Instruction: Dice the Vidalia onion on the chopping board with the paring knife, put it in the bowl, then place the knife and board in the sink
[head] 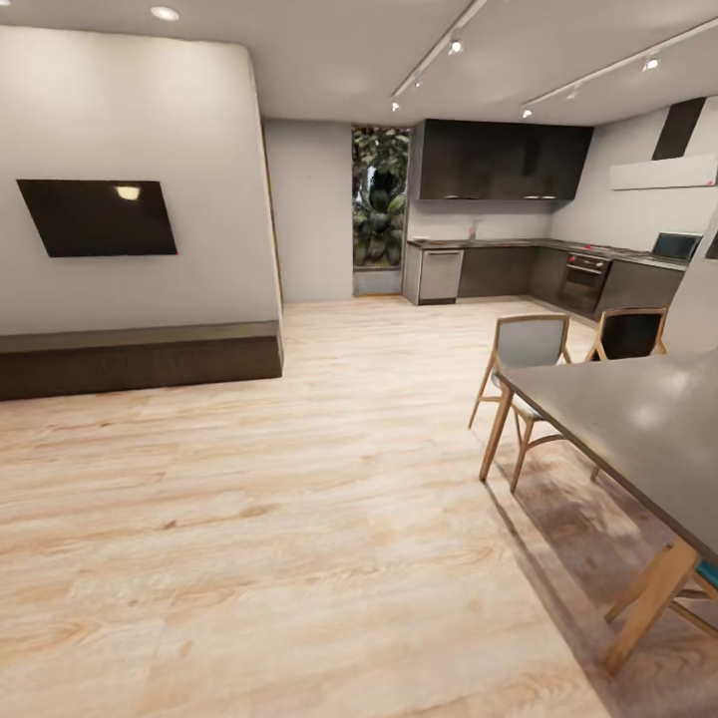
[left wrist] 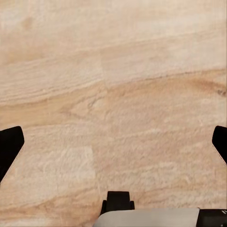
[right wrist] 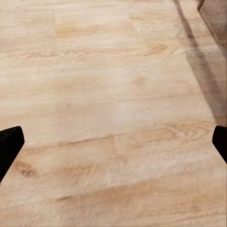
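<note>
The kitchen lies far off at the back of the room in the head view, where a long grey countertop (head: 519, 243) runs over dark cabinet fronts. The onion, sink, chopping board, paring knife and bowl are too distant to make out. In the left wrist view my left gripper (left wrist: 113, 142) is open, its black fingertips (left wrist: 9, 144) spread wide over bare wooden floor. My right gripper (right wrist: 113, 142) is likewise open in the right wrist view, with dark fingertips (right wrist: 8, 142) far apart above the floorboards and nothing between them.
A grey dining table (head: 638, 419) with wooden legs stands at the near right, two chairs (head: 524, 349) behind it. A wall with a black TV (head: 98, 216) and a low dark bench (head: 140, 359) is on the left. Light wooden floor (head: 329, 449) stretches toward the kitchen.
</note>
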Controlling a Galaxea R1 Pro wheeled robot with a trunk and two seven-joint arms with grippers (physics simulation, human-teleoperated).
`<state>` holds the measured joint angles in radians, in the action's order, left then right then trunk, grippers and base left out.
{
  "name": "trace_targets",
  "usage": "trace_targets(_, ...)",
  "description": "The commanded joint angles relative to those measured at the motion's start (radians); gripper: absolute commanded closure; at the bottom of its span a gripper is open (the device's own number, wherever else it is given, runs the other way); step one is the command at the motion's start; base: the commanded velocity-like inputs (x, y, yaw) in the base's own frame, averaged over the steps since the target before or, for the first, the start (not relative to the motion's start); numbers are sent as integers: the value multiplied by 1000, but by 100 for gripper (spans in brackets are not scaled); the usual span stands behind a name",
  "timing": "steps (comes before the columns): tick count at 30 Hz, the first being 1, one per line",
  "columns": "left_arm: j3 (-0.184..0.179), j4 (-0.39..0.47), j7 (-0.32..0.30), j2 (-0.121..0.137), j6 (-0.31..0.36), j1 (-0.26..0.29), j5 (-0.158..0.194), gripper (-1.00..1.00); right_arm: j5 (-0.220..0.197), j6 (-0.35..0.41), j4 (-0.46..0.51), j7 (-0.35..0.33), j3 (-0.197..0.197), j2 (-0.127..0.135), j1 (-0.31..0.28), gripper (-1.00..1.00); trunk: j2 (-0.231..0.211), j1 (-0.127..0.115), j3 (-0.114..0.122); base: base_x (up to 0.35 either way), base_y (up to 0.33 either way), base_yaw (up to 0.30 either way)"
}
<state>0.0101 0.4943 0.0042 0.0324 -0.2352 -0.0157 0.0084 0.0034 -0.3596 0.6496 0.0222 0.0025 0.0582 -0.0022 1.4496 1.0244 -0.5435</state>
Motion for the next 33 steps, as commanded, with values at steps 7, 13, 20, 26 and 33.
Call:
trace_targets(7, 1, 1, 0, 0, -1, 0, 1, -100, 1, -2, 0, 2, 1, 0, 0, -100, 0, 1, -1, 322, 0, 0)
trace_targets(13, 1, 1, 0, 1, -1, 0, 1, -100, 1, -2, 0, 2, 1, 0, 0, -100, 0, 1, -1, 322, 50, 0)
trace_targets(20, 1, 1, 0, 1, -2, 0, 1, -100, 1, -2, -1, 2, 0, 0, -1, -100, 0, 1, -1, 322, 89, 0)
trace_targets(26, 1, 1, 0, 1, -1, 0, 1, -100, 1, -2, -1, 2, 0, 0, -1, -100, 0, 1, -1, 322, 102, 0)
trace_targets(33, 1, 1, 0, 1, -2, 0, 1, -100, 1, -2, -1, 2, -1, 0, 0, -100, 0, 1, -1, 322, 103, 0)
